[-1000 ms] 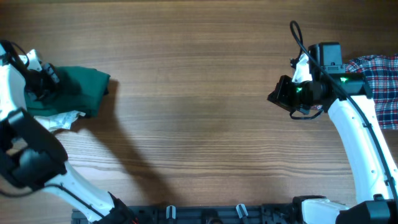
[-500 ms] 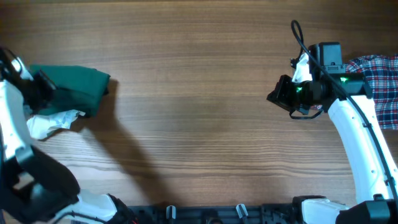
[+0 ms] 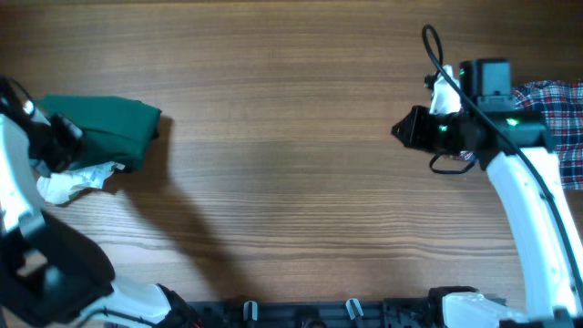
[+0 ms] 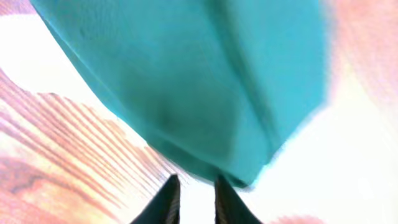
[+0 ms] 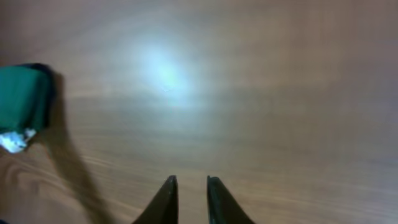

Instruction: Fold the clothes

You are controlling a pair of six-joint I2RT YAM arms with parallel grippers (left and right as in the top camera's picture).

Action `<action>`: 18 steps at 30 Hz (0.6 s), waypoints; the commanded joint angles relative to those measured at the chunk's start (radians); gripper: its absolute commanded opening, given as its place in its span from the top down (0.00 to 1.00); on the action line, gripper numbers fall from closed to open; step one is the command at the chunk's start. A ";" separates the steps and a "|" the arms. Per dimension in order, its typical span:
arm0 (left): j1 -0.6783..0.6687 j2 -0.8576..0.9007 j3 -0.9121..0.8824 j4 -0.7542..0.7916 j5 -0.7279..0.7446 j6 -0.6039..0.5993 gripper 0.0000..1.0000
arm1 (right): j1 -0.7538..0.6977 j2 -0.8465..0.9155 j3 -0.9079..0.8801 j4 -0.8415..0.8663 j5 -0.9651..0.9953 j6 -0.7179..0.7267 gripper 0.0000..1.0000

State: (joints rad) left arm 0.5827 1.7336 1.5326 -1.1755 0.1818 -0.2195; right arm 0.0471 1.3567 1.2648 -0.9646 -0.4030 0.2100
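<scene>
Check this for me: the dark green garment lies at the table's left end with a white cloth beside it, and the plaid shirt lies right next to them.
Wrong on one point: the plaid shirt is not next to them. It lies at the opposite, right end of the table, as the overhead view shows. The dark green garment does lie at the left end with a white cloth beside it.

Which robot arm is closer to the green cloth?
Left. The left end effector is at the green cloth's left edge; the right end effector is far across the table, beside the plaid shirt.
</scene>
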 commanded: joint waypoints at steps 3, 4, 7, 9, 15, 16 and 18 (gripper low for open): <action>-0.140 -0.338 0.131 -0.029 0.242 0.276 0.83 | 0.023 -0.197 0.111 0.139 -0.070 -0.192 0.62; -0.193 -0.388 0.131 -0.031 0.227 0.302 0.82 | 0.023 -0.211 0.111 0.151 -0.093 -0.192 0.59; -0.355 -0.481 0.130 -0.056 0.159 0.351 0.71 | 0.023 -0.239 0.111 0.164 -0.186 -0.192 0.40; -0.458 -0.513 0.130 -0.082 0.082 0.350 0.45 | 0.023 -0.243 0.111 0.164 -0.243 -0.184 0.11; -0.576 -0.515 0.130 -0.124 0.029 0.350 0.00 | 0.023 -0.249 0.111 0.161 -0.254 -0.131 0.01; -0.579 -0.514 0.130 -0.124 0.029 0.350 0.00 | 0.023 -0.257 0.111 0.161 -0.255 -0.132 0.01; -0.578 -0.513 0.130 -0.124 0.029 0.350 0.00 | 0.023 -0.274 0.111 0.161 -0.258 -0.132 0.01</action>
State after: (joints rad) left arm 0.0116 1.2213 1.6634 -1.2987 0.2356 0.1085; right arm 0.0650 1.1114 1.3697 -0.8062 -0.6270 0.0647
